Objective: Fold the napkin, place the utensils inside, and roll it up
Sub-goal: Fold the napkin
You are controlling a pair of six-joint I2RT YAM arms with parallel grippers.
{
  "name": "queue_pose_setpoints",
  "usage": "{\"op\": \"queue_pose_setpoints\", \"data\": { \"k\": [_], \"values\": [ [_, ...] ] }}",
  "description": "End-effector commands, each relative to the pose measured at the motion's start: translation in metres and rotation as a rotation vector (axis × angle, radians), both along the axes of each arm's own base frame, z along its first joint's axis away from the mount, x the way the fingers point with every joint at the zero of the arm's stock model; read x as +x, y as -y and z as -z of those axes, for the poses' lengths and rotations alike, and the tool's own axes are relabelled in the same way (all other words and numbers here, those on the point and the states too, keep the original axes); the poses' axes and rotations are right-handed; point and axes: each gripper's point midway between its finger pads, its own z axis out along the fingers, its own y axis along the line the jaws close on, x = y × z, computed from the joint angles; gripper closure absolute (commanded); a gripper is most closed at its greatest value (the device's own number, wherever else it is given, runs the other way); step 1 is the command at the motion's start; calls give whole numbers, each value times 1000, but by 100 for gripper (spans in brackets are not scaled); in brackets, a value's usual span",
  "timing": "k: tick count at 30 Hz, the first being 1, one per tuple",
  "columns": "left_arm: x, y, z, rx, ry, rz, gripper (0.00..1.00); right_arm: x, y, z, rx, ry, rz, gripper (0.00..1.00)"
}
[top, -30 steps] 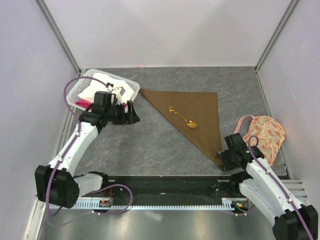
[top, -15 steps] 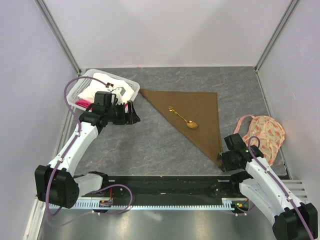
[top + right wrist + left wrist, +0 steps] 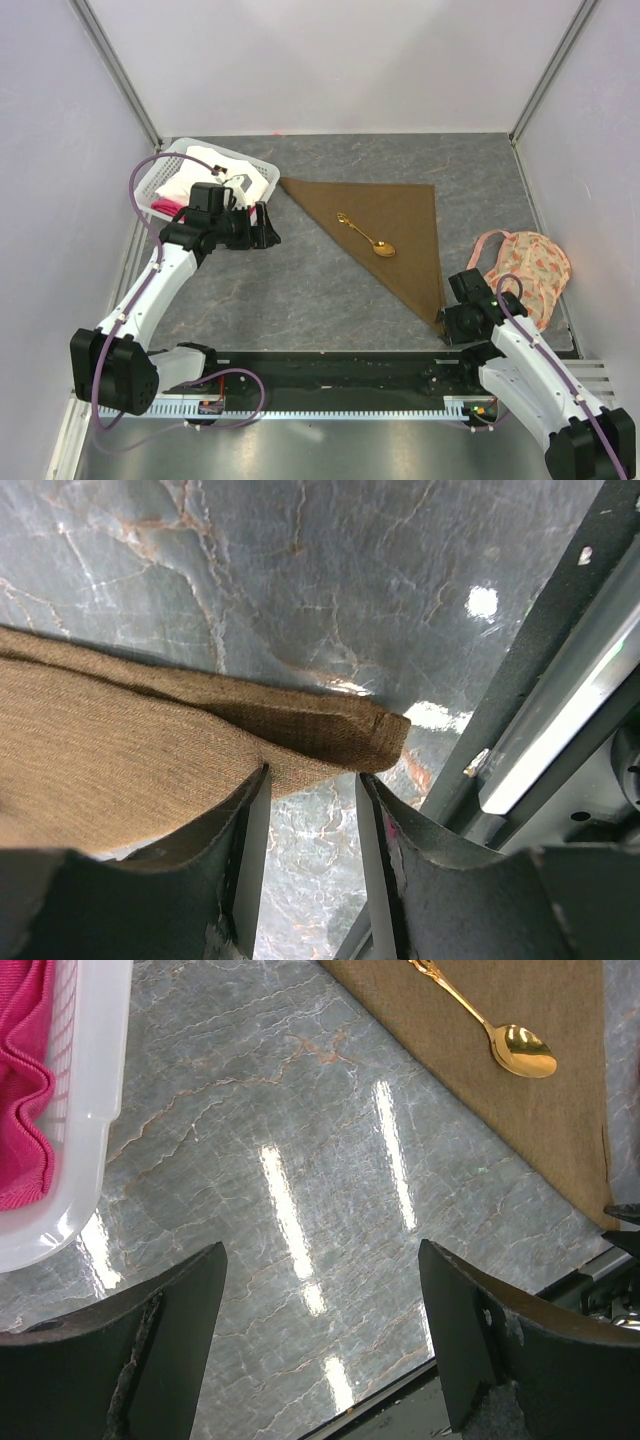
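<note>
Right jaws at one napkin (image 3: 405, 240) corner, one spoon (image 3: 362, 233) atop

Grey marbled stone tabletop (image 3: 330, 290), glossy, streaked with white glare. Closed in on three sides by pale lavender wall panels (image 3: 330, 60) with aluminium corner posts (image 3: 117, 70). Edged at the near side by a black rail (image 3: 330, 370).

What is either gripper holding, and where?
Nothing yet: the right gripper, jaws apart, straddles the napkin at its near corner; the left gripper hangs open over the table.
</note>
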Motion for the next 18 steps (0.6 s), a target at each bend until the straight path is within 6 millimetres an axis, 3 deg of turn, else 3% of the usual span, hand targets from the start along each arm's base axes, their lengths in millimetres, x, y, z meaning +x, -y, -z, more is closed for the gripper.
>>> {"op": "queue_pose_setpoints", "data": {
  "k": [1,10,18],
  "values": [
    [5,5,-9,-13,39,23,15,-2,6,7,-25,-14,35,53],
    [5,6,-9,-13,39,24,15,-4,6,18,-29,-33,34,57],
    [4,6,-8,-12,36,24,15,-4,10,21,-43,-13,53,79]
  ]
}}
